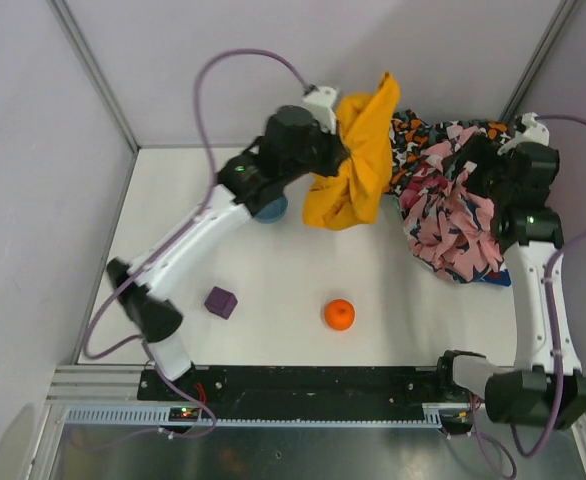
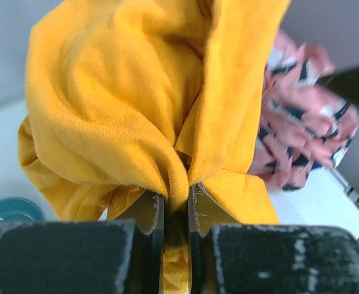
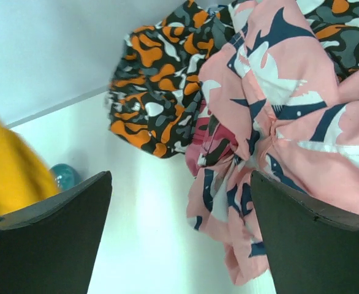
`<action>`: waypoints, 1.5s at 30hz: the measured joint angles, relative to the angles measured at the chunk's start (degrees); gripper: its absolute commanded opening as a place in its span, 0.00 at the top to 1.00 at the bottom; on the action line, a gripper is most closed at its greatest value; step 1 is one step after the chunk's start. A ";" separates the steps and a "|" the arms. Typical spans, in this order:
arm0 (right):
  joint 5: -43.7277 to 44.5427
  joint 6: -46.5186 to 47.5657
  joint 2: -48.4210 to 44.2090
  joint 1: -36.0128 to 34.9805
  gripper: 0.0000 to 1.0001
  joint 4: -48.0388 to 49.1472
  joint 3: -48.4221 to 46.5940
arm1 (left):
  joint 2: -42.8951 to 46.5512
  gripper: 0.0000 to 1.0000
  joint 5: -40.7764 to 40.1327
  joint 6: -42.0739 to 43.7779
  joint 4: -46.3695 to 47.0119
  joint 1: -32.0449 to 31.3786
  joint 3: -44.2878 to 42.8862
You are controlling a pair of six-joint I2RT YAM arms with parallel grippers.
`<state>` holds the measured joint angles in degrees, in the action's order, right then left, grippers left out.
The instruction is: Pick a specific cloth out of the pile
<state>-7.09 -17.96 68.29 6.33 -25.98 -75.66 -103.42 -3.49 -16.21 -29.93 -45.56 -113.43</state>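
The mustard-yellow cloth (image 1: 358,165) hangs bunched from my left gripper (image 1: 335,140) at the back of the table, just left of the pile. In the left wrist view the cloth (image 2: 124,92) fills the frame, and the left gripper (image 2: 176,205) is shut on a fold of it. The pile (image 1: 453,205) lies at the back right, pink patterned fabric in front and orange-black-white print behind. My right gripper (image 1: 473,165) hovers over the pile. Seen from the right wrist, that gripper (image 3: 179,190) stands wide open, holding nothing, with the pile (image 3: 277,110) beyond it and a strip of the cloth (image 3: 8,165) at left.
A blue bowl (image 1: 271,210) sits partly under the left arm, also seen as the bowl (image 3: 63,176) in the right wrist view. A purple cube (image 1: 221,301) and an orange ball (image 1: 339,314) lie near the front. Pale walls close the back and sides.
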 measured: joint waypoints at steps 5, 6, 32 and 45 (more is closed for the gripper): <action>-1.90 -0.79 -9.57 -0.35 0.01 1.09 6.71 | 12.00 0.99 -7.15 5.95 1.79 0.31 0.11; -2.32 -0.90 -10.95 -0.48 0.01 1.01 8.00 | 13.46 0.99 -8.85 6.95 1.99 0.81 0.15; 0.09 0.00 -14.60 -1.14 0.01 -3.08 14.91 | -0.28 0.01 -23.54 -0.44 -2.38 38.73 22.27; 3.15 -0.72 -15.19 -1.20 0.01 -2.80 14.93 | 30.95 0.00 -9.46 -8.22 -3.54 38.58 33.73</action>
<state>-3.95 -18.68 53.10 5.13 -28.77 -60.73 -72.47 -12.95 -24.43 -33.47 -6.98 -79.70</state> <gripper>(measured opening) 0.993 0.994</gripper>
